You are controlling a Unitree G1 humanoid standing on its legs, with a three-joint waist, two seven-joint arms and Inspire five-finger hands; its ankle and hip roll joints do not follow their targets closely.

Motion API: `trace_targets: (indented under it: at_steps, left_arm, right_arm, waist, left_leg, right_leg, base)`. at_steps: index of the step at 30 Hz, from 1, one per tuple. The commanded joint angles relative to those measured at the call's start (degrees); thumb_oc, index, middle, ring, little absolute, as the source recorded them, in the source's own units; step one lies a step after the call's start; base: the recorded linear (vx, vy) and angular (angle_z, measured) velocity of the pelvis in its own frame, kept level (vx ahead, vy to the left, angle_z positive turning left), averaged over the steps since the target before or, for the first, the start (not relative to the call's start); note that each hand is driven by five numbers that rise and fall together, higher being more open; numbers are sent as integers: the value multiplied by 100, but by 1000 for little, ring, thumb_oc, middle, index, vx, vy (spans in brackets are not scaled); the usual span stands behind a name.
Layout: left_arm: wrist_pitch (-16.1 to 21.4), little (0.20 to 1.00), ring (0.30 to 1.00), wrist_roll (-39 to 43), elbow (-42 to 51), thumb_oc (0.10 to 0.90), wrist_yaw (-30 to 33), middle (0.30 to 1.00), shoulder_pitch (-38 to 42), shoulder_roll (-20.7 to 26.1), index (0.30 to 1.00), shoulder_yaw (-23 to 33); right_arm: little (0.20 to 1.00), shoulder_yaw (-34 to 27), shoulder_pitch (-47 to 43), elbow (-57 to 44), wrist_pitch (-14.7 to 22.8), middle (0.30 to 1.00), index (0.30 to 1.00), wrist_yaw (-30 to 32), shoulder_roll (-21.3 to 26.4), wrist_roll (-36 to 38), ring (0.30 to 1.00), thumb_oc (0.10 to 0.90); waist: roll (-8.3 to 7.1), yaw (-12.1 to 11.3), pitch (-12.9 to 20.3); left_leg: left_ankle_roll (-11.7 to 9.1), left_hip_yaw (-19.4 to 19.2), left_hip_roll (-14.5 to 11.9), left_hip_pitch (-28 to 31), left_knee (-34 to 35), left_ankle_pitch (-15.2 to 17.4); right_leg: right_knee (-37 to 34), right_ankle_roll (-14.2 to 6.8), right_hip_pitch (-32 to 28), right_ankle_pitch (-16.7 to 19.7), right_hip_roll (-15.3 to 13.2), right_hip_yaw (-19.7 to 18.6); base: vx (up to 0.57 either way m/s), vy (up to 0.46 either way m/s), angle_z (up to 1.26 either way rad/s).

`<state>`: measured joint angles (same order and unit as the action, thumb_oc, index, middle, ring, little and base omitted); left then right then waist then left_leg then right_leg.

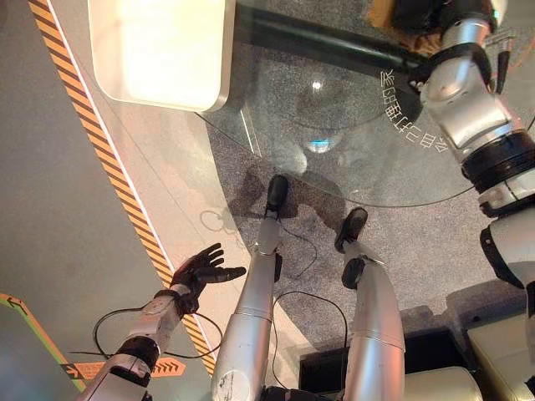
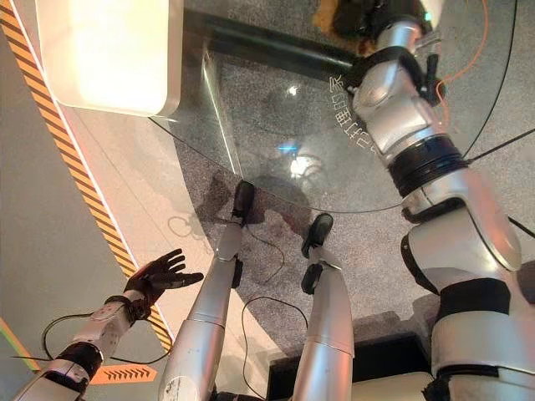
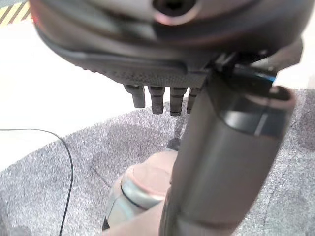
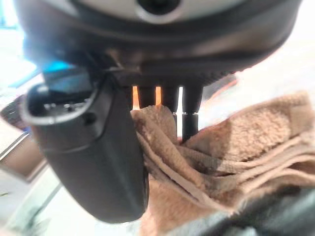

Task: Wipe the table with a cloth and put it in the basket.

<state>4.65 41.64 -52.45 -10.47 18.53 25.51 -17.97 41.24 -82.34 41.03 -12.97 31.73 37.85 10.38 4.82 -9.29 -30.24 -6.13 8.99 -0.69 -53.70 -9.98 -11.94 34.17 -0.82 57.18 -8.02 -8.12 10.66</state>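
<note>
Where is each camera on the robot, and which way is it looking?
Left eye view: on the head, looking down at the glass table; left hand open beside it.
Right eye view: beside the first, same scene; right arm reaches across the glass to the cloth.
Left wrist view: on the left wrist, looking along straight fingers at grey carpet.
Right wrist view: on the right wrist, right hand on the tan cloth.
Both eye views share table and left hand.
</note>
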Motion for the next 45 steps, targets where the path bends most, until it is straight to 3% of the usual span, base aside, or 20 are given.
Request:
trace_targets:
  at_steps: [1, 25, 30, 36, 45]
  left_arm:
    - [110, 900, 900, -150, -368, 800, 54, 900, -278, -113, 900, -78]
    - [140, 900, 900, -244, -316, 800, 347, 900, -164, -270, 900, 62]
    - [615, 900, 900, -31, -112, 800, 757, 900, -103, -288, 900, 107]
    - [1355, 900, 900, 355, 450, 800, 1728, 900, 38, -273, 900, 347]
    - [2225, 900, 900, 410, 1248, 800, 2861, 900, 162, -100, 900, 992]
  right_arm:
    - [200, 145, -38, -904, 250, 300, 300, -428, -434, -389, 300, 100]
    - [200, -74, 986, -2441, 77, 300, 300, -1151, -1101, -434, 300, 100]
    - [200, -161, 1175, -2440, 137, 300, 300, -1011, -1150, -468, 300, 100]
    - [200, -412, 1274, -2170, 284, 300, 300, -601, -1033, -284, 300, 100]
    - [200, -1108, 1570, -1829, 814, 300, 300, 133, -672, 204, 300, 100]
  waist:
    - [110, -194, 44]
    - [7, -58, 44]
    - [-5, -27, 44]
    - [-8, -40, 44]
    - [-44, -50, 44]
  left_leg:
    - [585, -632, 572, 226, -583, 872]
    - [623, -656, 576, 120, -657, 803]
    - [624, -655, 567, 120, -682, 806]
    - [625, -613, 601, 178, -670, 819]
    - [621, -532, 624, 265, -609, 840]
  right_leg:
    - [-1262, -14, -582, 517, 441, 222]
    - [-1182, 5, -455, 559, 578, 112]
    - [-1144, 5, -440, 560, 598, 70]
    - [-1126, -8, -479, 548, 596, 59]
    - [-1127, -45, -531, 570, 568, 58]
  base:
    - [0, 0, 0]
    - [0, 0, 0]
    - [0, 0, 0]
    - [0, 0, 0]
    - [-4, -8, 0]
